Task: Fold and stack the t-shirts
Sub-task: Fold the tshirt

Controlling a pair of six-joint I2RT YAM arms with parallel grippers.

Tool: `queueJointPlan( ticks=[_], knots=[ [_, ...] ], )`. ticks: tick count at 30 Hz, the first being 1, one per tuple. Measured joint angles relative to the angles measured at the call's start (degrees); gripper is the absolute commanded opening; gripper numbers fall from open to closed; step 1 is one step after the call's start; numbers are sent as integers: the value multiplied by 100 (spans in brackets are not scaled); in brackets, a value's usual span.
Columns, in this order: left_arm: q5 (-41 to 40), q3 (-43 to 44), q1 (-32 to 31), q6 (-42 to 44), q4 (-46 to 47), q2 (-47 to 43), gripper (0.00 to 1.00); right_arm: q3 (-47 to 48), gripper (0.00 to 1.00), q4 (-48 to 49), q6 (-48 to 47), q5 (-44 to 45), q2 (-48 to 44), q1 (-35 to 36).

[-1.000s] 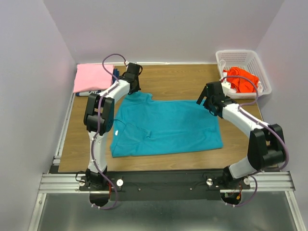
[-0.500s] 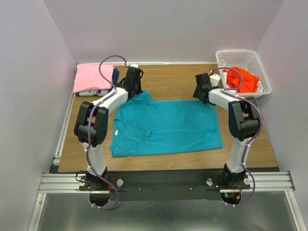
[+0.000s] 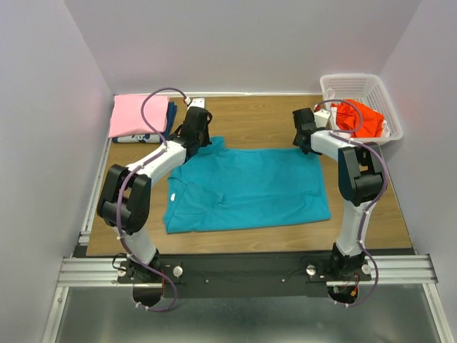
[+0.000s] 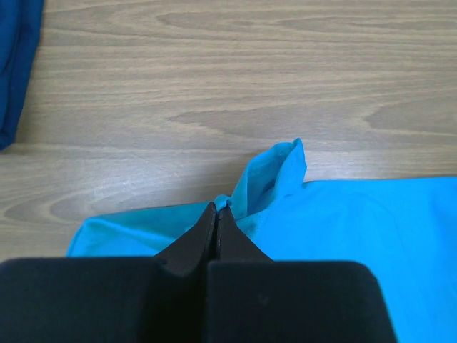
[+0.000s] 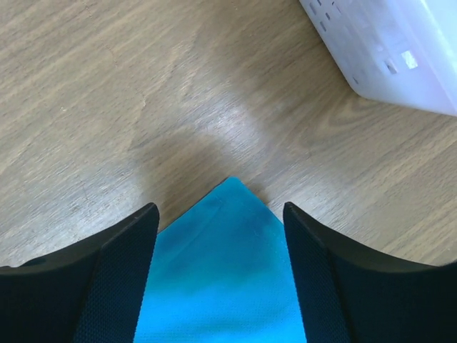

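**Both grippers at the far corners of the teal shirt**

From my seat, the teal t-shirt (image 3: 250, 189) lies spread flat in the middle of the table (image 3: 250, 114), with its collar toward 9 o'clock. My left gripper (image 4: 216, 209) is raised above the shirt's 11 o'clock corner. Its fingers are pressed together on a small raised fold of teal cloth (the wrist view shows the fabric peaking right at the tips). My right gripper (image 5: 219, 211) sits at the 1 o'clock corner with its fingers spread. The pointed corner of the shirt lies on the wood between them, and neither pad touches it. The pink t-shirt (image 3: 137, 114) rests folded at 10 o'clock, with the dark blue t-shirt (image 3: 171, 113) showing at its edge. The orange-red t-shirt (image 3: 360, 118) is heaped in the basket (image 3: 357, 80) at 2 o'clock.
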Motion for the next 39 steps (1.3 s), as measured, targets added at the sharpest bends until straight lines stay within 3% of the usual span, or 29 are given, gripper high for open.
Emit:
queueJointPlan(
  ticks=[8, 12, 14, 21, 25, 34, 39],
  knots=[
    [-92, -544, -81, -166, 142, -404, 0, 33, 64, -9, -55, 160, 153, 0],
    [-120, -822, -144, -262, 175, -595, 0, 96, 53, -20, -57, 234, 192, 0],
    [-125, -966, -173, -315, 197, -715, 0, 96, 42, -48, -57, 258, 192, 0],
    [-190, -1145, -240, -407, 205, -940, 0, 96, 22, -116, -52, 308, 192, 0],
    [-216, -1217, -264, -446, 225, -1062, 0, 96, 2, -166, -35, 315, 192, 0],
    [-262, -1705, -267, -638, 238, -1663, 0, 76, 1, -219, -50, 295, 105, 2],
    [-271, -2050, -267, -767, 238, -2087, 0, -267, 1, -256, -31, 271, -466, 22]
  ],
)
